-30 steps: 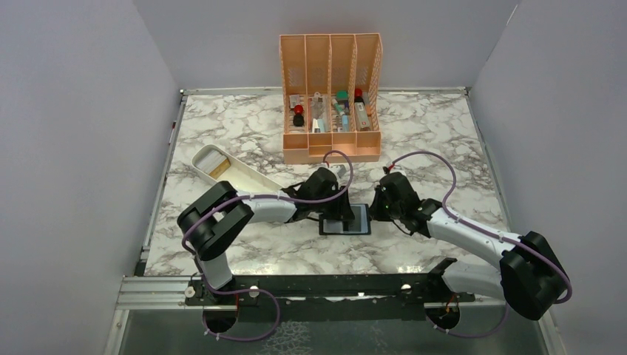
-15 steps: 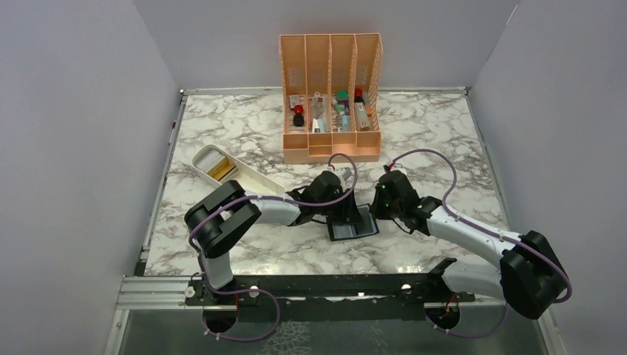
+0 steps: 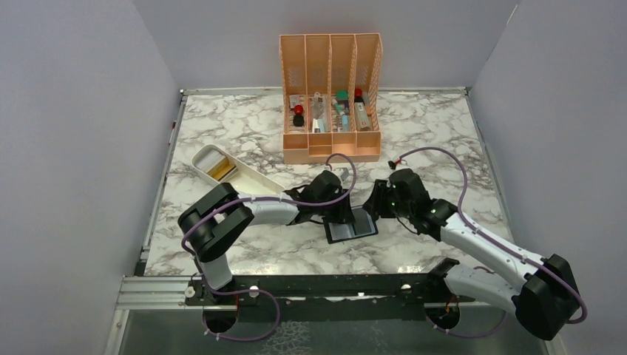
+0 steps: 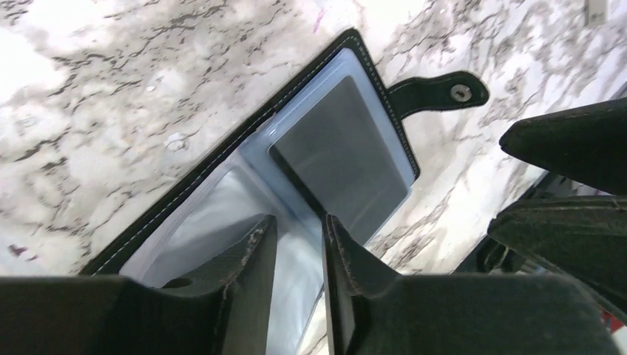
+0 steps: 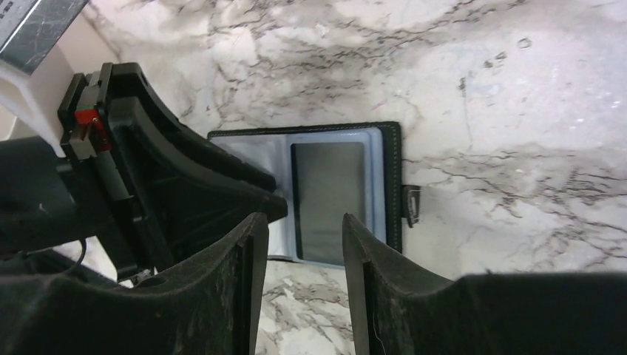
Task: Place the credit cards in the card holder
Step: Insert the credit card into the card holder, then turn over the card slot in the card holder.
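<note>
Card holder (image 4: 222, 200) lies open — black, bluish-lined — one dark card (image 4: 344, 166) inside.

My left gripper (image 3: 346, 216) covers the left part of the card holder (image 3: 356, 226). Whether my left fingers (image 4: 244, 288) pinch a pocket, I cannot tell. The things in the organiser (image 3: 296, 152) are too small to name.

Bright, even light, soft shadows, pale glare on marble table (image 5: 562, 96) — close jaws blurred, dark
</note>
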Available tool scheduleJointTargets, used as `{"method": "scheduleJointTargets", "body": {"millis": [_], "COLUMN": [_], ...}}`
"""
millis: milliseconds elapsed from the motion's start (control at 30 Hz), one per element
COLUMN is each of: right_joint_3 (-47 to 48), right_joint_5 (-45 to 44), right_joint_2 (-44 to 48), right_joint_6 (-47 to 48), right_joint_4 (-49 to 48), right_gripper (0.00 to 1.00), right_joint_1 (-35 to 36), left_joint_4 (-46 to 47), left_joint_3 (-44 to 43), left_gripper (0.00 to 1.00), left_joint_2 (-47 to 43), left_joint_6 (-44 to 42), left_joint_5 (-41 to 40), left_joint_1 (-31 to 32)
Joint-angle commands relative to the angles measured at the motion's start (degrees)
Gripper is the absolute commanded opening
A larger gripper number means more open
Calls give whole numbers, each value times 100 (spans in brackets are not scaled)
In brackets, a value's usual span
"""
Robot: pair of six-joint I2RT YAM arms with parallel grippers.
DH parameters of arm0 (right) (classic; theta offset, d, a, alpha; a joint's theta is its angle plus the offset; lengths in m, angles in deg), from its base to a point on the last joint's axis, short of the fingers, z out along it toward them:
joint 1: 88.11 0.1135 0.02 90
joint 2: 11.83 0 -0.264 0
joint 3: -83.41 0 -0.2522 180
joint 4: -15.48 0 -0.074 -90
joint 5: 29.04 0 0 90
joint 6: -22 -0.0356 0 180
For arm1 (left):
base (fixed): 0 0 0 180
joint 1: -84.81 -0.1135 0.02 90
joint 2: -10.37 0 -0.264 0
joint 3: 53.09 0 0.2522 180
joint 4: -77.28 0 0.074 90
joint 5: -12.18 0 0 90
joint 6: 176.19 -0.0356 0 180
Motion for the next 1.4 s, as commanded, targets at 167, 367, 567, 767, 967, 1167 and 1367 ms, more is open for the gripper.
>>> {"method": "scheduleJointTargets", "body": {"millis": [167,367,567,767,967,1167,1367], "right_joint_3": [-210,-217,-358,-396,-415,-445,-469], "right_joint_5": [725,379,277,358,490,693,929], "right_joint_2": [-605,-1141,-1296,-1432,-1426,-1261,-992], "right_joint_6": [-115,-21,-20,7,16,25,8], "right_joint_4": [-789,-893,-1028,-1183,-1272,-1354,-1383], "right_gripper": [48,56,58,58,53,47,45], "right_joint_1": [9,9,7,9,9,8,7], "left_joint_4": [-472,-287,-259,-278,-274,-268,-255], "left_joint_3": [52,222,259,259,245,213,207], "left_gripper": [14,9,9,10,10,11,11], "left_joint_2": [-348,-219,-219,-56,-27,27,69], "left_joint_6": [-318,-271,-277,-295,-297,-304,-304], "left_joint_5": [-623,-534,-533,-557,-553,-535,-525], "left_joint_1": [33,29,29,31,29,29,36]}}
